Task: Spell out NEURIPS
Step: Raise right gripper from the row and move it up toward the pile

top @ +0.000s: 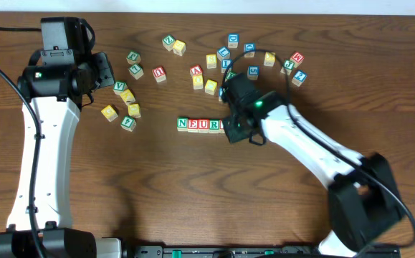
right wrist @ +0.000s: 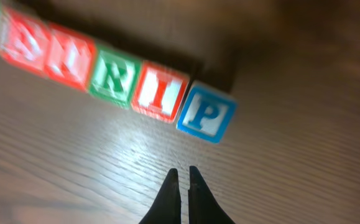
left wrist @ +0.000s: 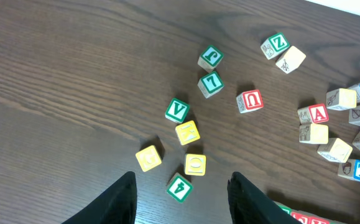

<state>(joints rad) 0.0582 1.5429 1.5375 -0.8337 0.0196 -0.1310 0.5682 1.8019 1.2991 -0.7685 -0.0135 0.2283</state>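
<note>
A row of lettered cubes lies mid-table, and the overhead view shows N (top: pixel 183 125), E (top: pixel 193 125), U (top: pixel 203 125) and R (top: pixel 214 125). My right arm hides the row's right end there. The right wrist view shows the green R (right wrist: pixel 112 76), a red I (right wrist: pixel 161 91) and a blue P (right wrist: pixel 206 114) touching in line, the P slightly turned. My right gripper (right wrist: pixel 184 173) is shut and empty, just in front of the P; it also shows in the overhead view (top: pixel 230 135). My left gripper (left wrist: pixel 182 175) is open and empty above the loose cubes on the left (top: pixel 101 72). I cannot pick out the S cube.
Loose cubes lie under the left gripper: a green 4 (left wrist: pixel 180 187), yellow cubes (left wrist: pixel 195 164), a green V (left wrist: pixel 177 111) and a red U (left wrist: pixel 250 101). More cubes are scattered at the back (top: pixel 225 61) and back right (top: pixel 293 66).
</note>
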